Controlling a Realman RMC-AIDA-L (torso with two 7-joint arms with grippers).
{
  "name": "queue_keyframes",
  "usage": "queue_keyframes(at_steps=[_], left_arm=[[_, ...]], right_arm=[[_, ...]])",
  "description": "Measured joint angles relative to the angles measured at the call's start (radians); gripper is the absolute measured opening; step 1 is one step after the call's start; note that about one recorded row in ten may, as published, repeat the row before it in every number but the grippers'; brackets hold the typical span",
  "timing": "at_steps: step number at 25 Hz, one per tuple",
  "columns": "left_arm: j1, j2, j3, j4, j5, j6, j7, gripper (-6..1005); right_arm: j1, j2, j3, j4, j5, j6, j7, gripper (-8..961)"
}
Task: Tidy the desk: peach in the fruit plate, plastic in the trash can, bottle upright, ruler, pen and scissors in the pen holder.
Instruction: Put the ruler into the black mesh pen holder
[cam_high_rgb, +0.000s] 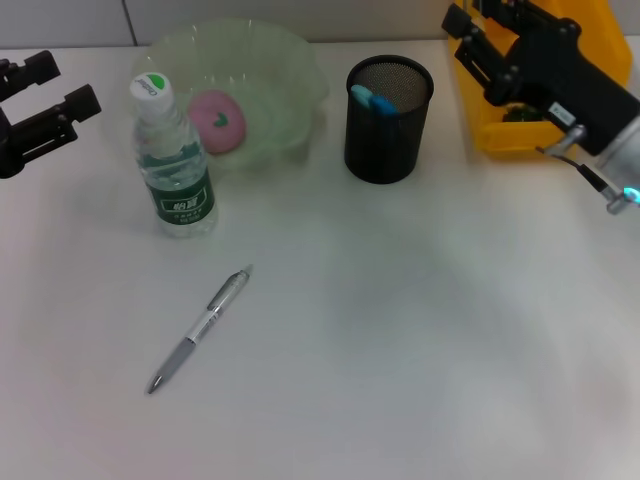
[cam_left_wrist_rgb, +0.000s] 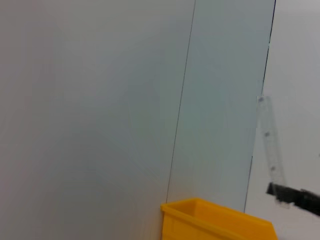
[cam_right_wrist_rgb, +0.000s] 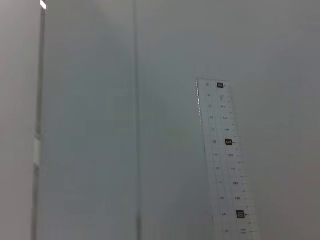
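The clear ruler (cam_right_wrist_rgb: 227, 165) carries printed scale numbers; the bottle (cam_high_rgb: 176, 160) label is unreadable.

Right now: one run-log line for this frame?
right gripper: holds ruler, near yellow bin | left gripper: idle, open | pen: on desk | bottle: upright

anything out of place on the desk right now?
One thing: the pen lies loose on the table, well away from the pen holder. The bottle stands upright and the peach sits in the fruit plate. The right gripper is up by the yellow bin holding a clear ruler.
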Motion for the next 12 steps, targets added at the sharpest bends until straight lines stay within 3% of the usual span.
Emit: queue_keyframes(at_steps=[4, 12], left_arm=[[-0.006, 0.0, 0.002, -0.003, 0.0, -0.007, 0.0, 738], [-0.022, 0.003, 0.006, -0.02, 0.0, -0.032, 0.0, 738]], right_arm=[[0.076, 0.004, -0.01, 0.092, 0.024, 0.096, -0.084, 385], [0.125, 0.007, -0.017, 0.135, 0.026, 0.18, -0.09, 384]])
